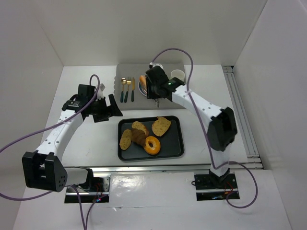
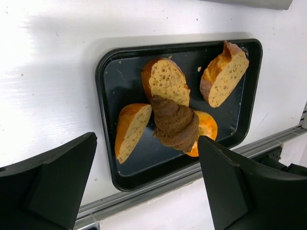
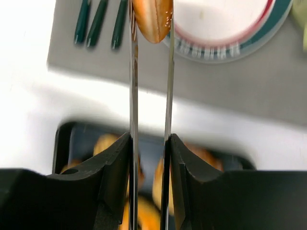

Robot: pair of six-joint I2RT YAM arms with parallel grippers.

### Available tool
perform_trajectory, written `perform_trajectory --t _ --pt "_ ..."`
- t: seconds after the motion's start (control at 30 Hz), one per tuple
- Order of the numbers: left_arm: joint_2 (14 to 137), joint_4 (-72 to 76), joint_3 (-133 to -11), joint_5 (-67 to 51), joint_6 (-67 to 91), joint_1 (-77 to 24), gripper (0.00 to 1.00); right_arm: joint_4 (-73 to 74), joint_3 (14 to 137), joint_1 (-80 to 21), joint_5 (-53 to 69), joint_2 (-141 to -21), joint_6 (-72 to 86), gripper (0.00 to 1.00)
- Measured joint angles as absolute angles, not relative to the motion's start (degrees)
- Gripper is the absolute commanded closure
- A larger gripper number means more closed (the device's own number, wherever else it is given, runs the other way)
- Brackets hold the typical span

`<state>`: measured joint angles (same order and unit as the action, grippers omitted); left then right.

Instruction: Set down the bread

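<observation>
While the right tool [image 3: 149, 152] is clamped on a pair of metal tongs [image 3: 133, 96], their tips pinch a seeded roll [image 3: 152, 19] that hangs at the left rim of the plate [image 3: 225, 45]. I cannot tell whether the roll touches the plate.

The main risk, as I judge it, is the roll's position. It sits over the rim rather than the plate's middle, so letting go now could tip it off onto the grey mat [image 3: 240, 91]. The tongs are long and thin and hold only the roll's edges, so a jolt could twist it loose. Easing the squeeze too fast could also let the blades spring apart and flick it.

Just left of the plate lies the cutlery [image 1: 127, 89], close enough for a wide swing to knock it, and a cup [image 1: 177, 74] stands to the plate's right. The left tool [image 1: 109, 112] hovers over the tabletop [image 1: 81, 143] beside the black tray [image 2: 103, 72], jaws spread wide and holding nothing. On the tray, a croissant [image 2: 175, 122] rests across a bagel [image 1: 152, 145], with cut bread pieces [image 2: 165, 81] around them. Nothing blocks the plate itself.
</observation>
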<state>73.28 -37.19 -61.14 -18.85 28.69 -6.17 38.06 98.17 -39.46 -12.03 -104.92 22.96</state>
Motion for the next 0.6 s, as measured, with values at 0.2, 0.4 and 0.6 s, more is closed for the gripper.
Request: perform_trajectory --t 0.2,0.4,0.6 --pt "72.25 -37.47 -59.57 -20.36 28.64 -5.69 0.00 31.64 105.30 -35.73 -14.94 -119.92 21.54 0.55" --pt "72.23 -37.58 -59.57 -20.64 28.47 -5.52 0.00 31.57 106.56 -33.82 -15.75 -124.22 21.43 0.33" --pt "72.25 -37.71 -59.59 -20.62 28.25 -5.52 0.00 30.89 106.06 -34.26 -17.06 -121.40 21.04 0.34"
